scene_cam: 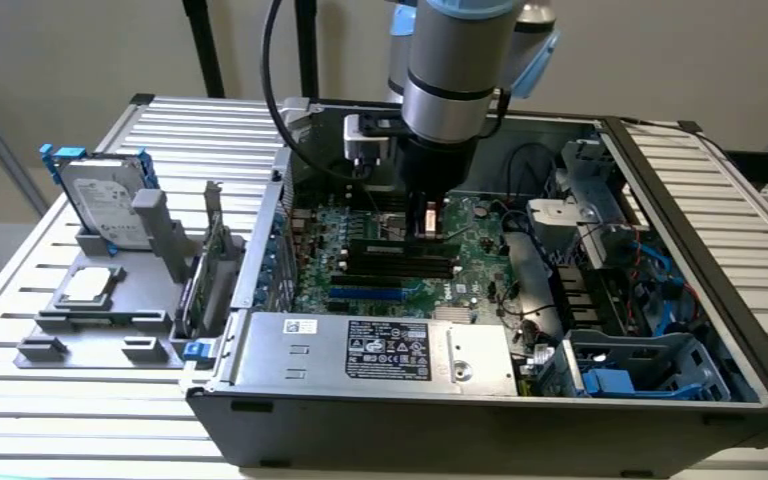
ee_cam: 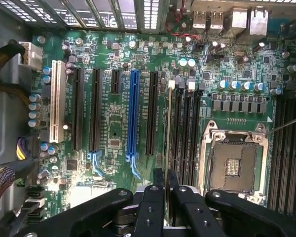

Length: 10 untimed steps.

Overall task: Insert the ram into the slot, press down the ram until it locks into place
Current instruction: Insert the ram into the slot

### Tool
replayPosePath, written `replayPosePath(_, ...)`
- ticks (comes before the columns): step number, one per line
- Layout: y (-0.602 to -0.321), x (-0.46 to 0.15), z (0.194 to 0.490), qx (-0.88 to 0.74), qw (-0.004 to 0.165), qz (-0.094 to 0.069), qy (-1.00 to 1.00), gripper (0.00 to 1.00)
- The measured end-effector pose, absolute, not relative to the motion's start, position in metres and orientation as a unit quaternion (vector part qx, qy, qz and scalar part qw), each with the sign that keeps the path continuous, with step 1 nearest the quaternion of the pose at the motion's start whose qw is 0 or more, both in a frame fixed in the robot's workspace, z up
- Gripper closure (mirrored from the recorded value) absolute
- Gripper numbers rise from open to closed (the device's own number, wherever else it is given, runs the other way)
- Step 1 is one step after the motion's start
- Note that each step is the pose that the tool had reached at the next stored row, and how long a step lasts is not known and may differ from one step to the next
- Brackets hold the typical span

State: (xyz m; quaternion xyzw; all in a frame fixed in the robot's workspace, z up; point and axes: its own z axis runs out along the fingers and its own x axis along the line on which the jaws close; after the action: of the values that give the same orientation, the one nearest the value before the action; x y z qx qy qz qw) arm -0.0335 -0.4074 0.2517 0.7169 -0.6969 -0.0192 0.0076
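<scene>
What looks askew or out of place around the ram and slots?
Nothing stands out. The gripper grips the ram edge-on, running parallel with the black memory slots, with no visible tilt. Nothing loose lies on the motherboard around them.

The arm (scene_cam: 448, 95) was a silver-grey cylinder with pale blue caps (scene_cam: 539, 62), a black cable (scene_cam: 269, 70) and screw-studded black jaws.

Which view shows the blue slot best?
The wrist view: the blue slot lies there in full length, nothing covering it. The exterior view shows it as a thin blue strip on the motherboard.
</scene>
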Motion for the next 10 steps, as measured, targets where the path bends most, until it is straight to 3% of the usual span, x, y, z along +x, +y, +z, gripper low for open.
replayPosePath(10,-0.407,-0.034,0.239,0.717,0.008,-0.019,-0.697,0.86)
